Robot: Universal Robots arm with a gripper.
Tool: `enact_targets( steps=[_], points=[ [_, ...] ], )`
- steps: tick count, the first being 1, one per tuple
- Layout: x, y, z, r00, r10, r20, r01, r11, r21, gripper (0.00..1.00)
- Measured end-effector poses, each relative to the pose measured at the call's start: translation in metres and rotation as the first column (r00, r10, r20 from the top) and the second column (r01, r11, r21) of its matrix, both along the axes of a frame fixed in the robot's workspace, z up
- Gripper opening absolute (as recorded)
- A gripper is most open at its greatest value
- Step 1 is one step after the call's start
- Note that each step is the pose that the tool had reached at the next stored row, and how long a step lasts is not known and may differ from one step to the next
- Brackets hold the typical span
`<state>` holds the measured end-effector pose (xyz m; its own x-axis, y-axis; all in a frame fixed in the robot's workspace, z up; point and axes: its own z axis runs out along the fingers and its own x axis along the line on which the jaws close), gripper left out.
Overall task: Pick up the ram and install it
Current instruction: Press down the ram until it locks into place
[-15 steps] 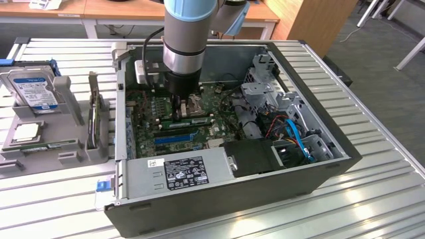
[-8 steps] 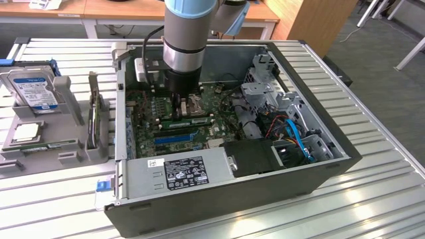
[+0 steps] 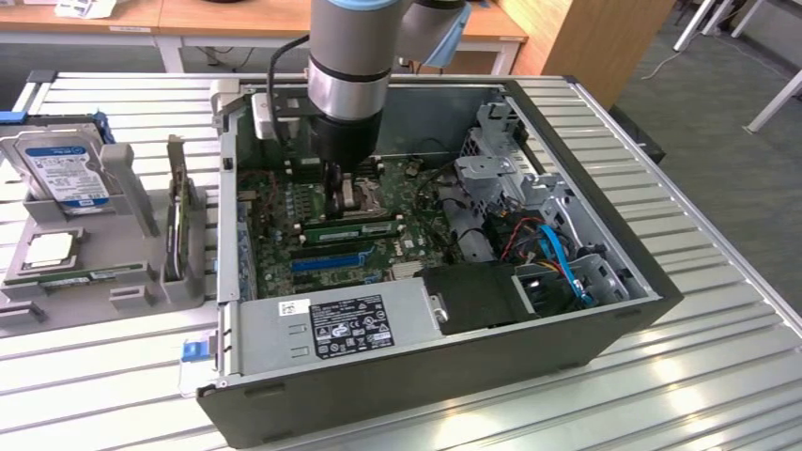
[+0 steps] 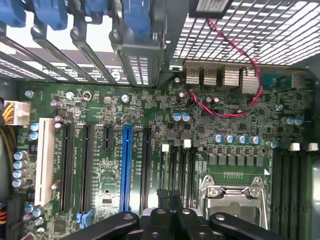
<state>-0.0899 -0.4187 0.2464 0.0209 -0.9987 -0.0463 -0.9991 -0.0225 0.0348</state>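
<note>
A long green ram stick (image 3: 353, 228) stands on edge in a memory slot of the motherboard (image 3: 414, 188), between the blue slot (image 3: 332, 258) and the processor socket (image 3: 366, 193). My gripper (image 3: 341, 197) hangs inside the open computer case (image 3: 501, 376), right over the board and close beside that stick. In the wrist view the gripper (image 4: 170, 196) has its black fingers (image 4: 161, 202) pressed together with nothing between them, above the white-clipped memory slots (image 4: 176, 165). A second green stick (image 3: 94, 275) lies flat on the grey tray (image 3: 138, 291).
On the tray also rest a silver hard drive with a blue-white label (image 3: 63, 174) and a square silver processor chip (image 3: 51, 249). The power supply (image 3: 332, 329) and a drive cage with blue cables (image 3: 551, 254) crowd the case. Card brackets (image 4: 135, 30) line one wall.
</note>
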Motion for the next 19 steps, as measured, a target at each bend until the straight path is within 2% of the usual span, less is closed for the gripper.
enact_targets(
  steps=[10, 19],
  points=[
    [0.0, 0.0, 0.0212, 1.0, 0.0, 0.0, 0.0, 1.0, -0.0004, 0.1],
    [0.0, 0.0, 0.0351, 1.0, 0.0, 0.0, 0.0, 1.0, -0.0004, 0.1]
  ],
)
